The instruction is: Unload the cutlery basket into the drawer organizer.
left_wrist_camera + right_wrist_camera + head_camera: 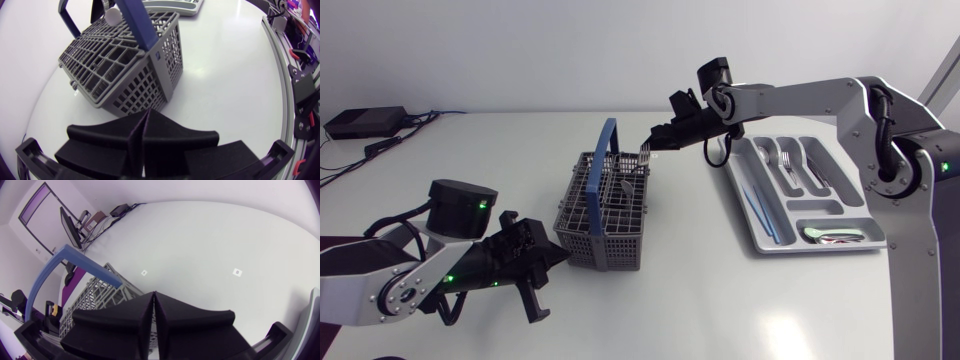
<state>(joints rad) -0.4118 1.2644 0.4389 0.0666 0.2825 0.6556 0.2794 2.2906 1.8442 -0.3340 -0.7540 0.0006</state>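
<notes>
The grey cutlery basket (605, 212) with its blue handle (607, 150) stands mid-table. My right gripper (655, 138) hovers over the basket's far right corner, shut on a silver fork (645, 150) that hangs at its fingertips above the rim. In the right wrist view the shut fingers (154, 296) hide the fork; the basket (95, 292) lies to the left of them. My left gripper (558, 260) is shut and empty, low at the basket's near left corner; whether it touches I cannot tell. The basket (125, 65) sits just ahead of it (145, 120). The grey drawer organizer (752, 243) lies at the right.
The organizer holds forks (787, 162), long knives (760, 205) and spoons (835, 236) in separate compartments. A black box (365, 122) with cables sits at the back left corner. Bare tabletop lies between basket and organizer.
</notes>
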